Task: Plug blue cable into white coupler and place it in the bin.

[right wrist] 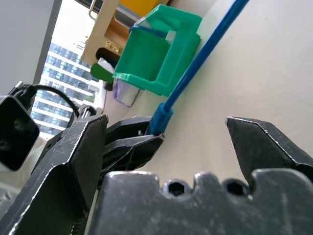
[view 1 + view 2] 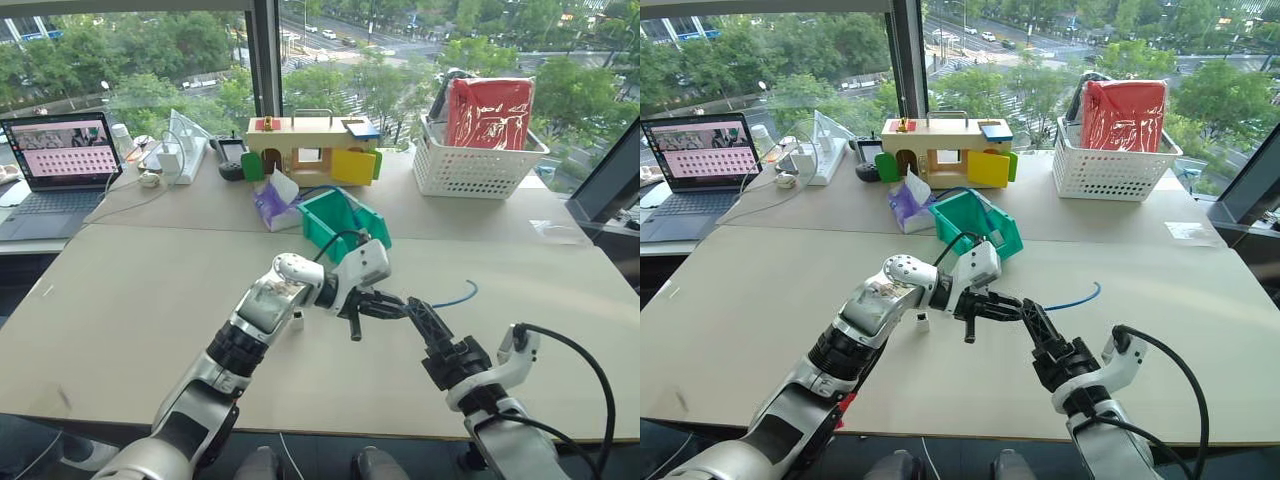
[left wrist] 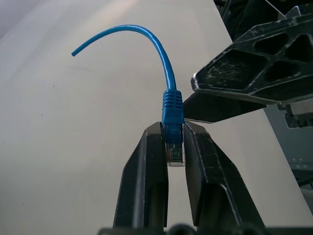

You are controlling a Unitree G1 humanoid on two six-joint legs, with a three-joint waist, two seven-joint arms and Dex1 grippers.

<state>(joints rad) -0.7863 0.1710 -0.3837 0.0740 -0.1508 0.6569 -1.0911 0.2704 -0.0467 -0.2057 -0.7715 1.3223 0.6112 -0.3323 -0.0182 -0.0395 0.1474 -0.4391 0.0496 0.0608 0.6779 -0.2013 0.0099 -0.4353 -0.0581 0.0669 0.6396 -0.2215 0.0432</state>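
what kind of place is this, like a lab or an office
Probably an upper-floor office or lab used for robot tests: a window overlooks treetops and streets, a laptop sits open, and a table carries practice props.

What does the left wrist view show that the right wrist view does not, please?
Left wrist view: the blue cable's clear plug tip pinched in the shut left gripper, and its loose far end. Right wrist view: the bin and the open right gripper's two fingers. Both: the cable's blue boot and the table.
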